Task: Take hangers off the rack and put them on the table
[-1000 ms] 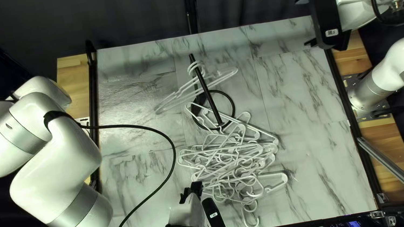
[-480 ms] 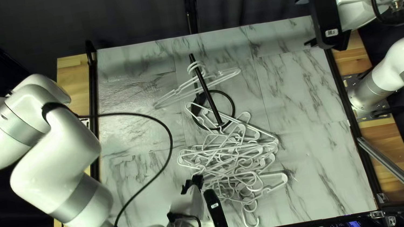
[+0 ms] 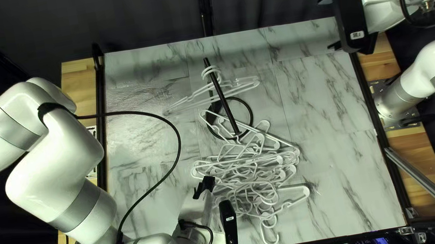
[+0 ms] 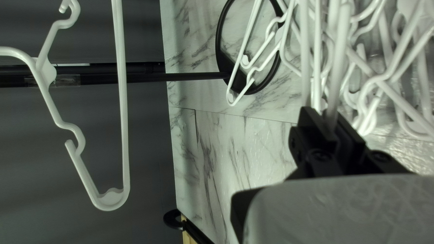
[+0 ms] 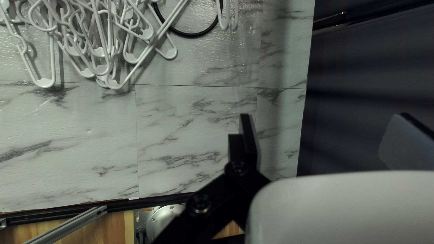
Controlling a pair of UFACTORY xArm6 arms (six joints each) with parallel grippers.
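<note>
The left gripper (image 3: 203, 186) hangs low at the near, left-hand side of a tangle of white hangers, its fingers nearly together, with the bar of one hanger (image 4: 333, 97) pinched between them. The bar rises from the fingertips into the rest of the heap (which of those crossing bars belong to it, I can't tell from here).

The right gripper (image 3: 330, 22) is well apart from all that, up at the far right of the table (image 3: 337, 184), with its fingers spread wide over the marbled top.

The pile of hangers (image 3: 246, 170) lies on the table on the near side of the rack (image 3: 222, 97), bars and hooks all crossing, and one hook pokes out toward the near edge. At the pile's far end, a hanger (image 3: 278, 140) reaches across the round black base (image 3: 251, 111).

Some white hangers (image 3: 246, 85) hang from the rack itself, their hooks bunched close together on its black pole. A black cable (image 3: 178, 140) from the left arm loops out over the table.
</note>
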